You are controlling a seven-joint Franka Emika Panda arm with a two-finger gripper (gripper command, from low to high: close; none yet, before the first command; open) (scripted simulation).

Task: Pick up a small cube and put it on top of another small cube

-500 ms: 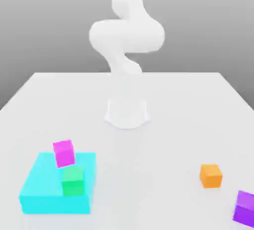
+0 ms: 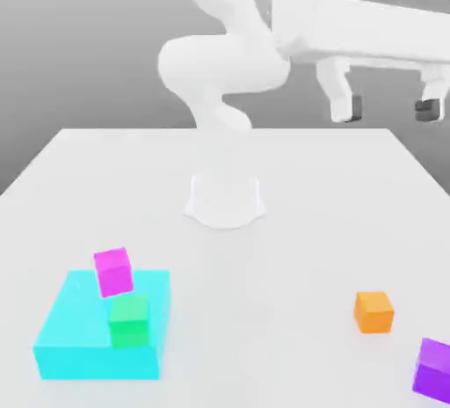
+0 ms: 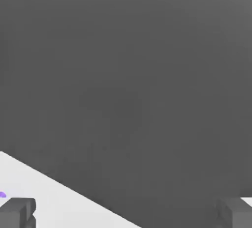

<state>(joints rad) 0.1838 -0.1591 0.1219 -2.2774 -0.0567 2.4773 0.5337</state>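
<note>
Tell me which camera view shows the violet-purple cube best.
The exterior view shows the violet-purple cube best: its top and side faces are visible at the right edge, which cuts off a little of it. The hand view gives just a small purple patch at the picture's border, probably the same cube.

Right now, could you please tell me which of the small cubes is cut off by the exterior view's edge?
The violet-purple cube: its right side runs out of frame, unlike the others.

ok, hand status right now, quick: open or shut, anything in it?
Hand: open, jaws wide apart, holding nothing, up above the table.
</note>
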